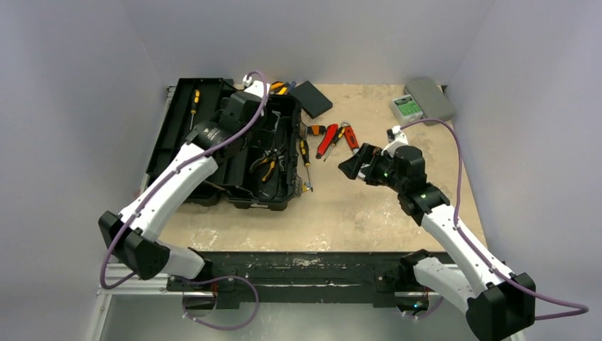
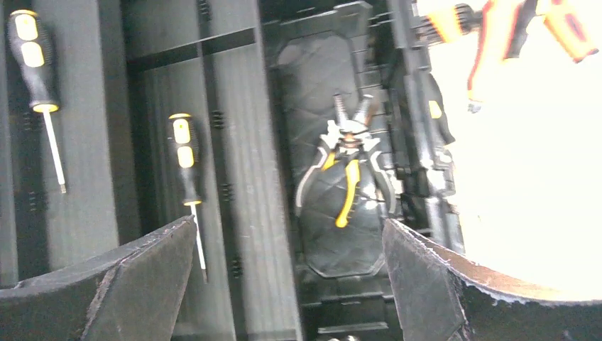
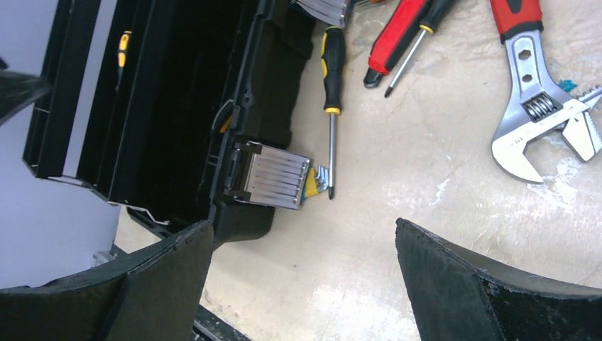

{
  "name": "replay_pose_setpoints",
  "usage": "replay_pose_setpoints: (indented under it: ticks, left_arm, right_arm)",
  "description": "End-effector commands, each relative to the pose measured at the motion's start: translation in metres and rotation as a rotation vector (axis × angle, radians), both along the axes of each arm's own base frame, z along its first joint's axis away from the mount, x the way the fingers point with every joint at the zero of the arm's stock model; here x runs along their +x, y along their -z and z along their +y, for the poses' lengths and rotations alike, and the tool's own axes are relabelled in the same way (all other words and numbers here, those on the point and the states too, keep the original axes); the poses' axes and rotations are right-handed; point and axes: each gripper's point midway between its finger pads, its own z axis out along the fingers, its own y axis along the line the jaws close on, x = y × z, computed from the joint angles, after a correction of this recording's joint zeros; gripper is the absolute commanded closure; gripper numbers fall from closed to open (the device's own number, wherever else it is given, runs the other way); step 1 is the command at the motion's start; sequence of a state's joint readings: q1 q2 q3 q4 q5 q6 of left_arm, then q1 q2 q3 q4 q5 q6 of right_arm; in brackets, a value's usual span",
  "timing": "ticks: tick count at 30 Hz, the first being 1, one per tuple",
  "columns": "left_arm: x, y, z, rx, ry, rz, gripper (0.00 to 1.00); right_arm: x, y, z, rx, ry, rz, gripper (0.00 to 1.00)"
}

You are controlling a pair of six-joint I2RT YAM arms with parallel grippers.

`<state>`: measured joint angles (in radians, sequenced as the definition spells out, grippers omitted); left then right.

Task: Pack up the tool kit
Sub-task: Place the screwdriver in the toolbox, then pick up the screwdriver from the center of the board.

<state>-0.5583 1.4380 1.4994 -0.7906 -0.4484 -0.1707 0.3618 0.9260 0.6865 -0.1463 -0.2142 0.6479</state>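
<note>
Packing midway: pliers point(image 2: 346, 170) lie inside the toolbox point(image 1: 259, 202).
Left tool point(image 2: 289, 224) and right tool point(image 3: 302, 224) both gape empty; likely next grasp: the screwdriver point(image 3: 332, 85) just beside the toolbox.

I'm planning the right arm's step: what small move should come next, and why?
Probably lower the open, empty right gripper onto the black-and-yellow-handled screwdriver lying on the table beside the open black plastic toolbox: it is a loose tool and not yet packed.

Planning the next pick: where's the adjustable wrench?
Top view: the adjustable wrench lies on the table, right of the toolbox, beside the red-handled tool.
</note>
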Motion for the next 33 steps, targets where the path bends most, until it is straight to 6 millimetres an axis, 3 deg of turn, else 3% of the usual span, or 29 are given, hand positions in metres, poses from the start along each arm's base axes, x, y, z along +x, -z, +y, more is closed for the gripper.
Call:
replay_pose_setpoints:
  ticks: [1,8,15,20,25,33]
  left_arm:
    - [-0.019,-0.024,-0.030,-0.194,0.111,-0.035,0.00]
    - [-0.061,-0.041,-0.076,-0.488,0.343,-0.026,0.00]
    - [-0.094,-0.032,-0.090,-0.650,0.453,-0.024,0.00]
    - [-0.101,-0.010,-0.085,-0.655,0.445,-0.025,0.00]
    - [-0.100,-0.001,-0.084,-0.655,0.449,-0.049,0.00]
    - [-0.098,0.024,-0.087,-0.698,0.476,-0.143,0.01]
  right_arm:
    - [0.008,-0.019,-0.002,0.007,0.032,-0.041,0.01]
    - [0.011,-0.011,-0.008,-0.021,0.061,-0.022,0.01]
    - [0.013,0.004,-0.016,-0.108,0.078,0.027,0.01]
    - [0.014,0.013,-0.019,-0.150,0.079,0.045,0.01]
    - [0.016,0.023,-0.015,-0.188,0.058,0.067,0.01]
    - [0.016,0.050,0.016,-0.315,-0.021,0.115,0.03]
